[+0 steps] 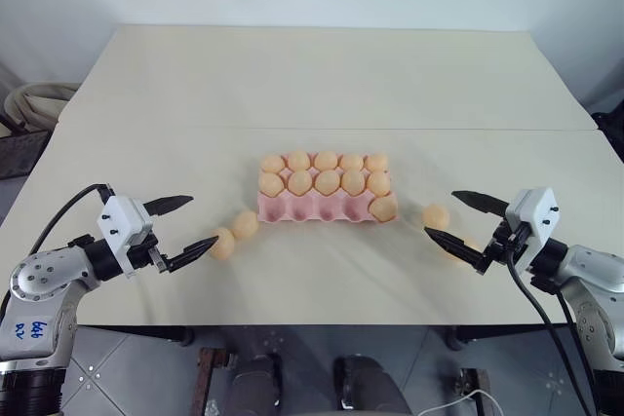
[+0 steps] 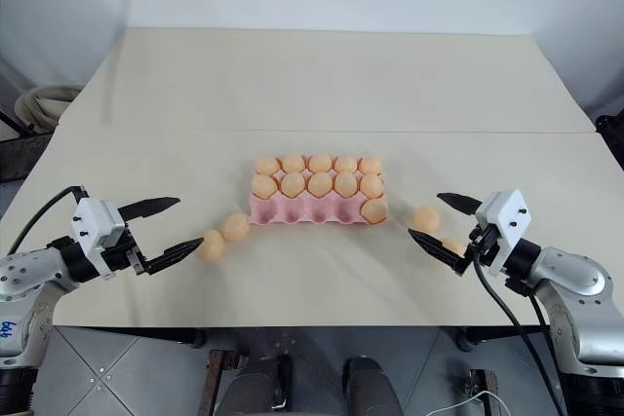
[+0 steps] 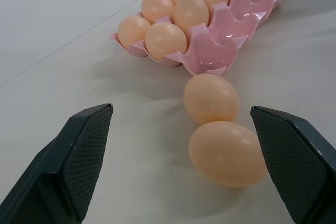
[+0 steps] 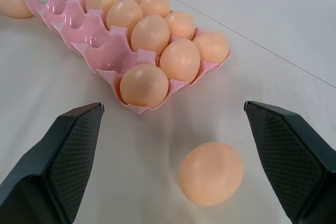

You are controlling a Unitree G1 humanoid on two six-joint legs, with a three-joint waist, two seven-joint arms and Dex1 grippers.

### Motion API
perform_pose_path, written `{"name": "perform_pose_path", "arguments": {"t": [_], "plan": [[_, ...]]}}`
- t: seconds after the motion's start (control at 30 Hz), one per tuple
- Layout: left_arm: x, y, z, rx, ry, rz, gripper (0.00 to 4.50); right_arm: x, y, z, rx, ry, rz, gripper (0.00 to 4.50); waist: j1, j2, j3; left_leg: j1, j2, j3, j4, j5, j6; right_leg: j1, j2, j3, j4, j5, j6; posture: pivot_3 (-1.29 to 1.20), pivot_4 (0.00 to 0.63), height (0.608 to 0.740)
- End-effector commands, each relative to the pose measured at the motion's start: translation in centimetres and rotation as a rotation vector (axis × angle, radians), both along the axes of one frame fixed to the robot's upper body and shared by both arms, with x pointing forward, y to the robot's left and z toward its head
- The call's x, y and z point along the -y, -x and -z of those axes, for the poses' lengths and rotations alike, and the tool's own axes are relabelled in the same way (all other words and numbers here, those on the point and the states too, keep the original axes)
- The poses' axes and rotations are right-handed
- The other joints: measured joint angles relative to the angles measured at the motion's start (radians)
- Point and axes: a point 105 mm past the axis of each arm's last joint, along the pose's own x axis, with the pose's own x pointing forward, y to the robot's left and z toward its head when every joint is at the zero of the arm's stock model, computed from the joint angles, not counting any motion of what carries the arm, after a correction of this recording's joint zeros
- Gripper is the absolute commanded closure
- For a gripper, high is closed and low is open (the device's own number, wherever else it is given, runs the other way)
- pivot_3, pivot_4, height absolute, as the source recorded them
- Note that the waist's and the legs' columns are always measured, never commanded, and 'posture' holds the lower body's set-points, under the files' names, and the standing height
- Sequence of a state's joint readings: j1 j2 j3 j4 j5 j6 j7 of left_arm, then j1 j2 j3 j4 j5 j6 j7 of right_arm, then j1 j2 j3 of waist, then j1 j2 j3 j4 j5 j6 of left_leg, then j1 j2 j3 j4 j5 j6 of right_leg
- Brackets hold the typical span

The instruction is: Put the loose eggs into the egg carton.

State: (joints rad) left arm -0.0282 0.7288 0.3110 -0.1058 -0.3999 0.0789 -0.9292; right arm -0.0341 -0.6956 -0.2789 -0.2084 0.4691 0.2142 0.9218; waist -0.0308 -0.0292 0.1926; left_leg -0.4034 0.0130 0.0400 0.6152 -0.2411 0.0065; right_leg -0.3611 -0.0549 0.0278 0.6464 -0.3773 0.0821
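The pink egg carton (image 1: 314,210) lies mid-table, its two far rows full of eggs and one egg (image 1: 383,207) in the right end cup of the near row. Two loose eggs (image 1: 246,224) (image 1: 224,243) lie touching each other just left of the carton. My left gripper (image 1: 202,220) is open and well above them, its near finger overlapping the closer egg (image 3: 228,153) in my view. Another loose egg (image 1: 436,215) lies right of the carton, in front of my open right gripper (image 4: 173,107). A further egg (image 2: 451,245) peeks out behind that gripper's near finger.
The cream table (image 1: 322,94) has a seam running across it behind the carton, and its front edge runs just below both grippers. A coiled hose (image 1: 34,99) lies off the table at the far left. Black cables trail from both wrists.
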Motion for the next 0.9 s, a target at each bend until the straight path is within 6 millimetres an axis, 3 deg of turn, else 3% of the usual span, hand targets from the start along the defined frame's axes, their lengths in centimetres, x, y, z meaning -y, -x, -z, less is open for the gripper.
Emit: {"name": "perform_pose_path", "arguments": {"t": [0.03,0.27,0.53,0.63,0.73,0.9], "plan": [[0.8,-0.2,-0.8,0.042,0.000,0.024,0.02,-0.3,-0.1,-1.1,0.060,-0.008,0.000,0.00,0.000,0.000,0.000,0.000,0.000,0.000,0.000,0.000,0.000,0.000,0.000,0.000,0.000,0.000,0.000,0.00,0.150,0.740],[3.8,-0.4,-0.8,0.015,0.001,0.184,0.02,2.0,1.4,-1.6,0.077,-0.022,0.140,0.00,0.008,0.000,0.000,0.000,0.000,0.000,0.001,0.000,0.000,0.000,0.000,0.000,0.001,0.000,0.000,0.00,0.150,0.740],[8.1,-0.8,-1.1,-0.017,-0.023,0.436,0.02,5.1,5.7,0.4,-0.043,0.004,0.269,0.00,0.003,0.001,0.000,0.001,0.000,0.000,0.002,0.000,0.000,0.003,0.001,-0.001,0.001,0.000,0.001,0.00,0.150,0.740],[8.6,-1.0,-1.2,-0.016,-0.023,0.476,0.02,5.4,6.3,1.0,-0.083,0.019,0.273,0.00,-0.006,0.001,-0.001,0.003,0.000,0.000,0.003,0.001,0.000,0.003,0.002,0.001,0.003,0.000,0.001,0.00,0.150,0.740],[8.6,-1.0,-1.3,-0.025,-0.019,0.496,0.02,4.8,6.4,1.9,-0.150,0.043,0.212,0.00,-0.010,0.001,-0.001,0.005,0.001,0.002,0.005,0.001,-0.001,0.003,0.004,0.004,0.007,0.000,0.001,0.00,0.150,0.740],[7.7,-0.4,-1.3,-0.032,-0.007,0.477,0.02,4.1,4.3,3.4,-0.226,0.143,0.134,0.00,-0.016,0.001,-0.001,0.011,0.001,0.002,0.006,0.002,-0.001,0.009,0.003,0.005,0.008,0.001,0.000,0.00,0.150,0.740]]}}
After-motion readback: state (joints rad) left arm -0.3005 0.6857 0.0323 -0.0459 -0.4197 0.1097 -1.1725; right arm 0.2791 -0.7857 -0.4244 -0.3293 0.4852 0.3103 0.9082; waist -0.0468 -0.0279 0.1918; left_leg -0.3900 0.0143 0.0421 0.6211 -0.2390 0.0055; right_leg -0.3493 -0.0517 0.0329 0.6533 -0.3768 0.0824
